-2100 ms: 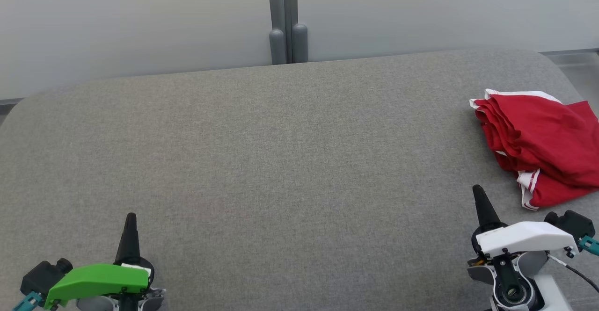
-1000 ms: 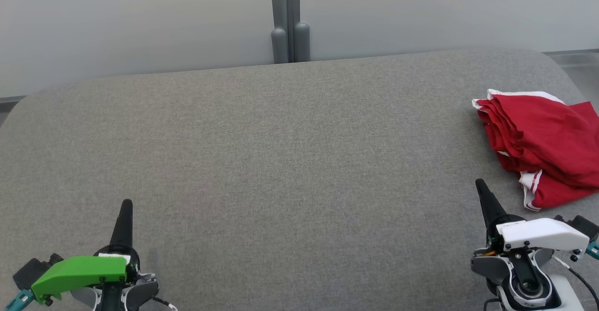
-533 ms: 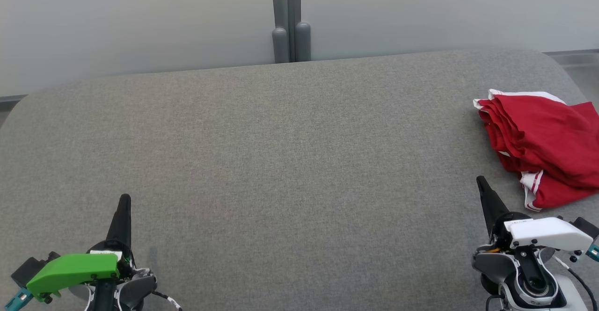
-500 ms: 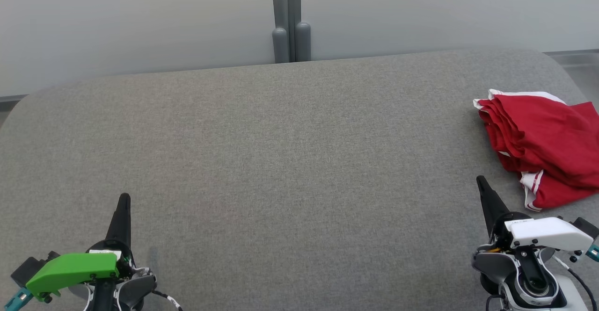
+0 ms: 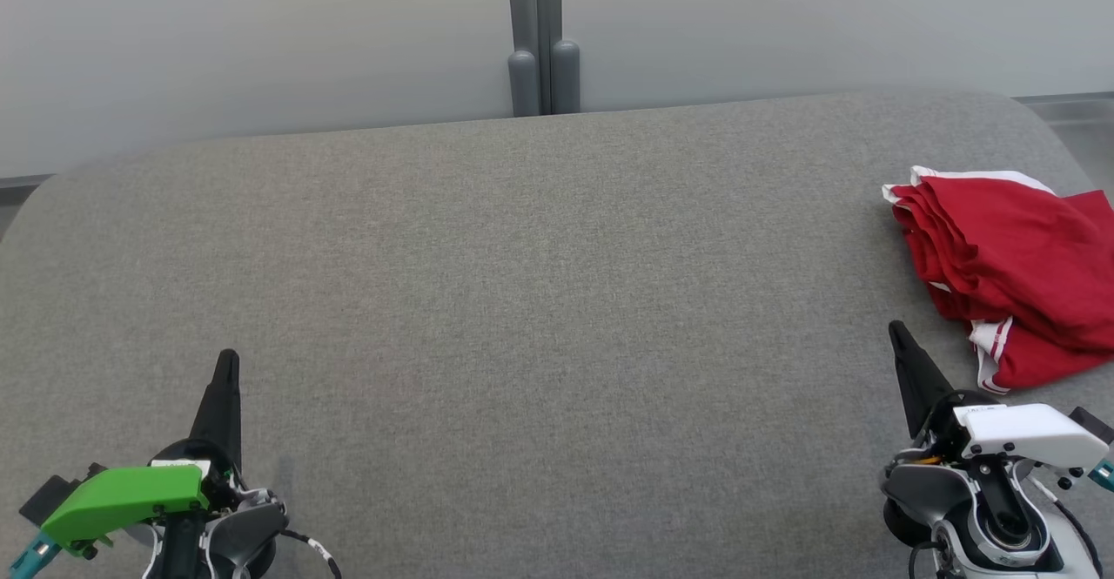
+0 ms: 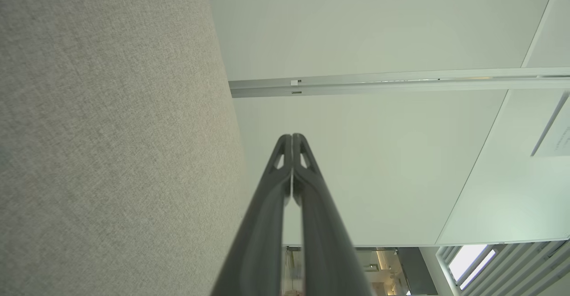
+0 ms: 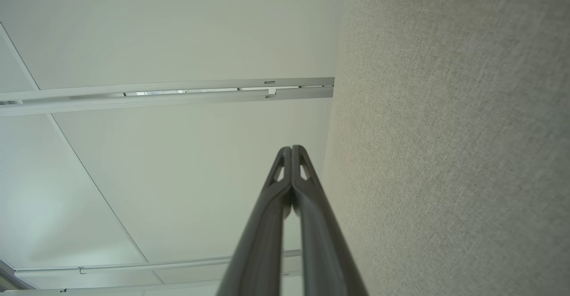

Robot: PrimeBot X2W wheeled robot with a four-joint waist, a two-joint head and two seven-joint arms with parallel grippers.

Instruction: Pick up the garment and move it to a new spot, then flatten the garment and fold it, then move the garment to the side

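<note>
The garment [image 5: 1014, 270] is red with white trim and lies folded in a bunch at the far right of the grey fabric surface [image 5: 540, 300]. My right gripper [image 5: 896, 333] is shut and empty, its tip a short way left of and slightly above the garment's near corner. My left gripper [image 5: 228, 360] is shut and empty at the lower left, far from the garment. In the left wrist view the left gripper [image 6: 292, 136] has its two fingers pressed together. The right gripper [image 7: 291, 148] in the right wrist view looks the same, with grey fabric [image 7: 454, 153] alongside it.
A pale wall with a grey vertical post [image 5: 540, 35] stands behind the surface. The surface's rounded back edge [image 5: 522, 122] runs across the view, and its right end curves off near the garment. A ceiling rail [image 6: 401, 82] shows past the left fingers.
Both arms have risen a little, while their shut fingertips point slightly farther up. The garment has not moved.
</note>
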